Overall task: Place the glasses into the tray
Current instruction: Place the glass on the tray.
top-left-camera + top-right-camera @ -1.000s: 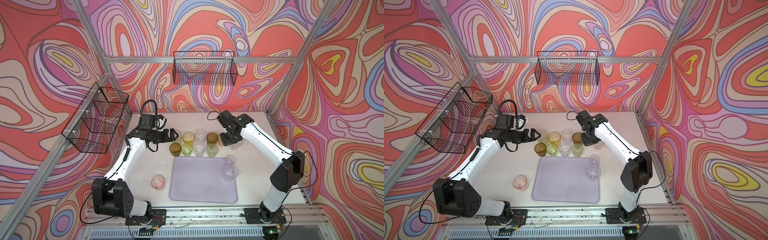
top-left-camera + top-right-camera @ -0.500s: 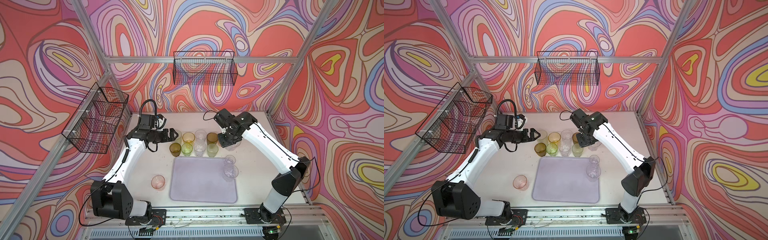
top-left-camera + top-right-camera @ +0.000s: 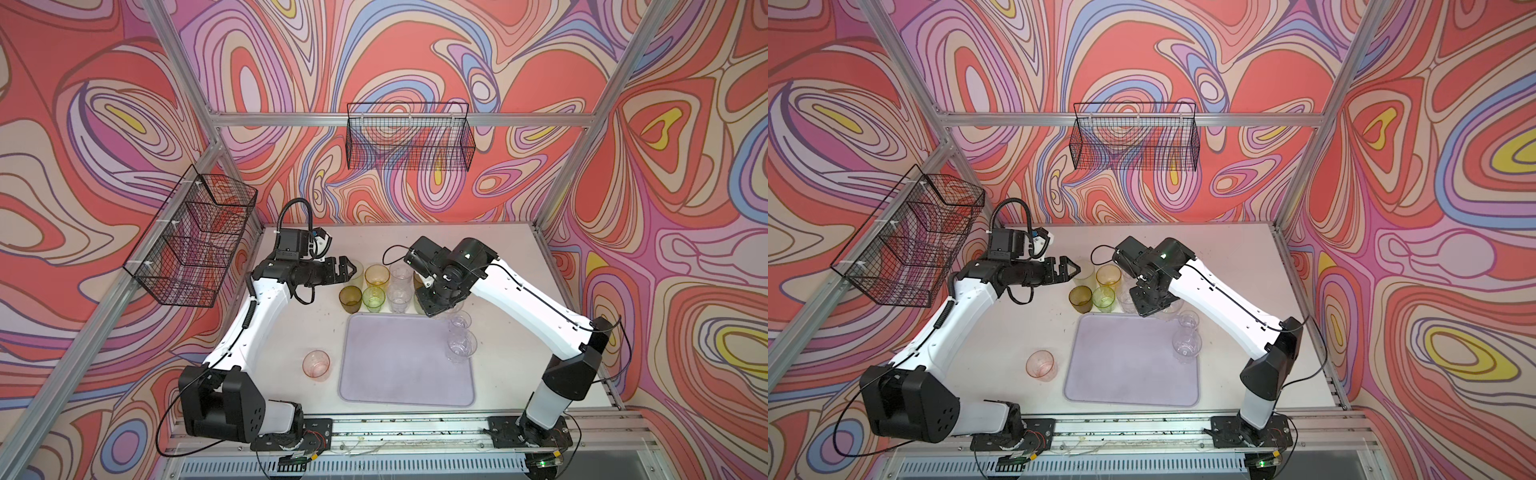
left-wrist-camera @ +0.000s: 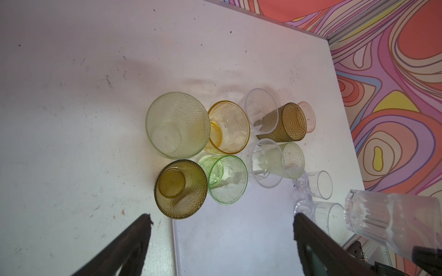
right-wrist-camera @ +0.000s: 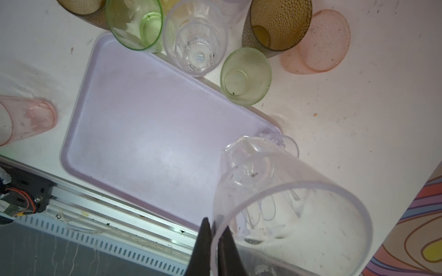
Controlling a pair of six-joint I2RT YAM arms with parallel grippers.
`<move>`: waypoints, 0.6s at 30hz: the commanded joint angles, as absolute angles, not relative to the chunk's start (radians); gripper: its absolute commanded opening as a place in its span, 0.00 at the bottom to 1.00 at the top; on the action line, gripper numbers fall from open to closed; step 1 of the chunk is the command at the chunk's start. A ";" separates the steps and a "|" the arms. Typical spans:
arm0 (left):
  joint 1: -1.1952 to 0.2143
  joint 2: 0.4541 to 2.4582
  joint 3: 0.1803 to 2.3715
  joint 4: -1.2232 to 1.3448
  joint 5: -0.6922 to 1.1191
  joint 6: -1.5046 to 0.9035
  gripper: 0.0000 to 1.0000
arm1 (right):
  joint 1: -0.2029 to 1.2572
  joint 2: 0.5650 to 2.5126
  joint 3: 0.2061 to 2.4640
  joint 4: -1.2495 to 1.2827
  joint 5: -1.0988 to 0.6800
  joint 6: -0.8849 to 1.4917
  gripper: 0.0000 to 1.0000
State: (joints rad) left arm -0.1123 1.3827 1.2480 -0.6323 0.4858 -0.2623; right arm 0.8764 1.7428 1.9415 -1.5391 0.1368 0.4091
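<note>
Table: white and scuffed, it carries the tray and every standing glass.
Tray: pale lilac, lying flat at the near middle of the table.
Wire baskets: the back basket and the side basket are black and hang on the walls.
Left claw: spread wide and holding nothing, above the pale frosted green glass at the cluster's left end.
Right claw: pinched tight on the rim of a clear ribbed glass, which is lifted near the tray's far right corner.
Cluster of glasses: olive-brown, green, amber, clear, pale green and pink, packed just beyond the tray's far rim.
Two clear glasses: on the tray along its right rim.
Pink glass: upright on the table, just left of the tray.
</note>
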 commanded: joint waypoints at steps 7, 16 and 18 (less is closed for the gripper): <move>-0.116 1.368 1.267 -0.657 0.476 -0.252 0.95 | 0.991 1.699 1.908 -1.536 0.128 0.513 0.00; -0.116 1.378 1.276 -0.664 0.474 -0.252 0.95 | 1.088 1.661 1.796 -1.497 0.103 0.637 0.00; -0.116 1.376 1.276 -0.663 0.477 -0.253 0.95 | 1.105 1.642 1.742 -1.471 0.090 0.668 0.00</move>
State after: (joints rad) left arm -0.1123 1.3827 1.2484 -0.6365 0.4778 -0.2623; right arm 1.0851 1.6878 1.7897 -1.4998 0.1009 0.5957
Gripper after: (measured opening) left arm 0.952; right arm 0.053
